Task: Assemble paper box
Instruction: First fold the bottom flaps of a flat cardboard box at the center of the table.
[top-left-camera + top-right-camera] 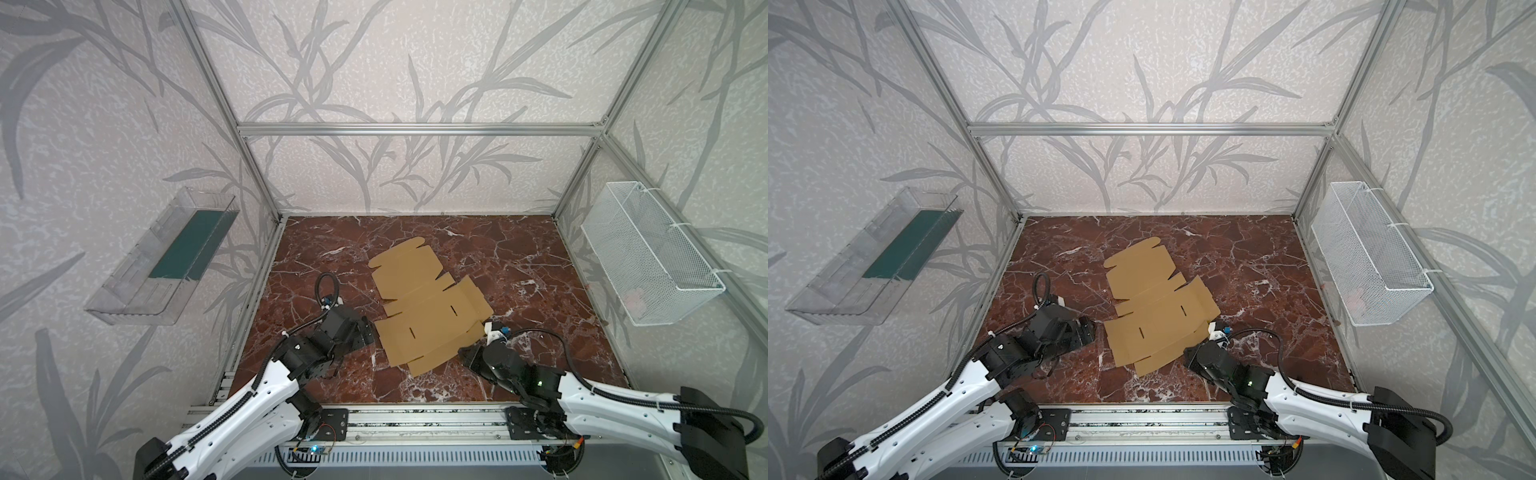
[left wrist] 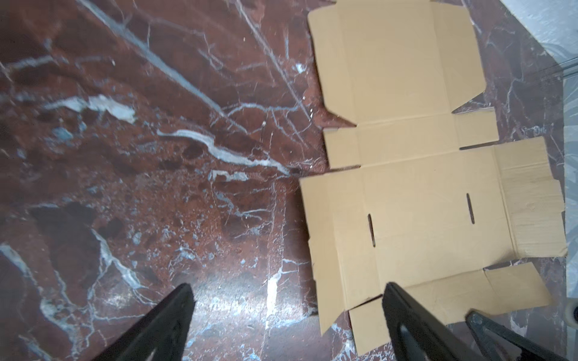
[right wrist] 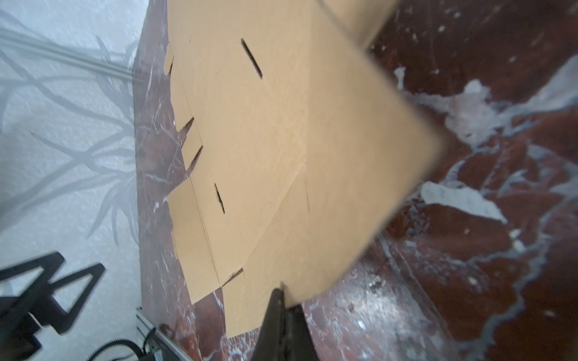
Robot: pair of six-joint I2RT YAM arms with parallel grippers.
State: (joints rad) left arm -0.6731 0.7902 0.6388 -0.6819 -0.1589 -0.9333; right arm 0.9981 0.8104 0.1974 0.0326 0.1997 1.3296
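The paper box, a flat tan-brown die-cut corrugated cardboard sheet (image 1: 428, 307), lies unfolded on the red marble tabletop (image 1: 540, 257); right gripper (image 3: 283, 292) pinches its near-right flap edge; left gripper (image 2: 287, 289) gapes empty at its left edge; risk: unrestrained, the sheet may drag or slip from the shallow pinch.

The left arm (image 1: 249, 395) and right arm (image 1: 602, 392) have white shells dotted with small dark screw holes, and their joints and wrist blocks are black. A black ribbed cable (image 1: 723, 410) runs along each arm, tied on with white straps. A green light (image 1: 539, 383) glows on the right arm. The left gripper (image 2: 286, 289) has black fingers (image 2: 169, 325) with triangular cut-outs. The right gripper (image 3: 281, 293) is black too.
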